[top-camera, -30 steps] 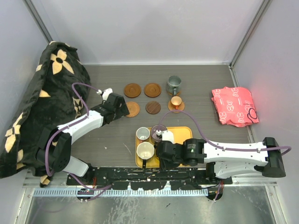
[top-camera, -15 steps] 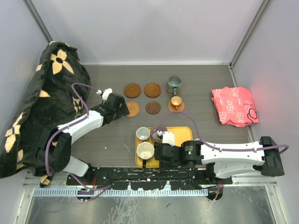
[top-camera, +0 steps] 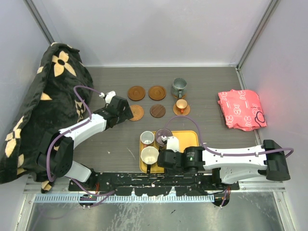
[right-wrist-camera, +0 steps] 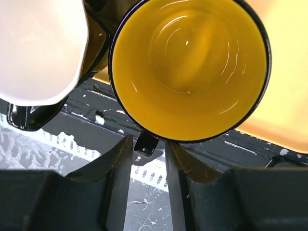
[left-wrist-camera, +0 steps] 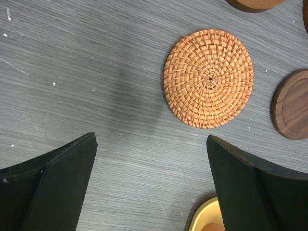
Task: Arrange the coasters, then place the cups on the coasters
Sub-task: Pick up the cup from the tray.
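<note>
Bearing no readable writing: black-rimmed cup (right-wrist-camera: 187, 67), woven coaster (left-wrist-camera: 208, 78).

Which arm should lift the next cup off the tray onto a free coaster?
Right. The right gripper already has its fingers either side of the handle of the black cup with a yellow inside on the yellow tray. The left gripper hangs open and empty beside the woven coaster.

Six coasters (top-camera: 157, 92) lie in two rows of three at mid-table, the right two each bearing a cup (top-camera: 179, 86). Nearer the arms, a tray (top-camera: 190, 135) holds more cups, with a cloth (top-camera: 240, 109) far right.
</note>
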Controlling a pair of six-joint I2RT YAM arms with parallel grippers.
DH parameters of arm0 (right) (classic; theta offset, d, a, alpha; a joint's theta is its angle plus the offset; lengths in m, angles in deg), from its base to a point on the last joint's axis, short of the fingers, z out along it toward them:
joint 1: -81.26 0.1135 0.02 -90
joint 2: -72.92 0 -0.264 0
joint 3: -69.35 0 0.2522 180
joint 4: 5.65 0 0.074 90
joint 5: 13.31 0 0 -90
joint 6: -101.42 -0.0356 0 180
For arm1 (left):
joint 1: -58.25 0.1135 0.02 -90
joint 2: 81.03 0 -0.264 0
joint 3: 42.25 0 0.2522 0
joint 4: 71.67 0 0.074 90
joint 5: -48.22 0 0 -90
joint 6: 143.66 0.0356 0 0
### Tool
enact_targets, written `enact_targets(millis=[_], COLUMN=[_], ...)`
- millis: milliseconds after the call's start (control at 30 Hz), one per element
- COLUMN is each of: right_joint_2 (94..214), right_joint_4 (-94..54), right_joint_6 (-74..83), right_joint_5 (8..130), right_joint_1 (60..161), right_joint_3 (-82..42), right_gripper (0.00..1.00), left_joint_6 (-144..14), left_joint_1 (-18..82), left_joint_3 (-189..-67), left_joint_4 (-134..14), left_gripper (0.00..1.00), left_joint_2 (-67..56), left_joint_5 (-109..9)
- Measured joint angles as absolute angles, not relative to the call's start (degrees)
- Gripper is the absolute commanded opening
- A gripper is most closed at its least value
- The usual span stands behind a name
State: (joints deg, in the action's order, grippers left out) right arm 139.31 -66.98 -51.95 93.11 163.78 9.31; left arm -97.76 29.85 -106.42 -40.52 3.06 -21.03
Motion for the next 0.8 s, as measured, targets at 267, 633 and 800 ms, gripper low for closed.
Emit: enact_targets(millis=[267,633,800], right_joint_2=[141.1,139.9,138.5], right_joint_4=[-67.0,-66.7,-67.9], right_joint_6=[-52.5,-54.8,-56.4], right_joint_5=[93.3,94.3,95.1], right_joint_1=[163.8,163.8,163.8], right_joint_3=[9.4,10.4,11.0], right_gripper=[0.15,0.01,0.01], left_joint_6=[-97.8,-97.8,-97.8], left_joint_1=[29.8,29.9,29.9], left_joint_3=[-106.4,-106.4,-106.4], left_joint_4=[-40.5,-40.5,-40.5], left_gripper=[0.98,0.98,0.98], left_joint_2=[3.1,3.1,3.1], left_joint_5=[-21.0,-21.0,-21.0])
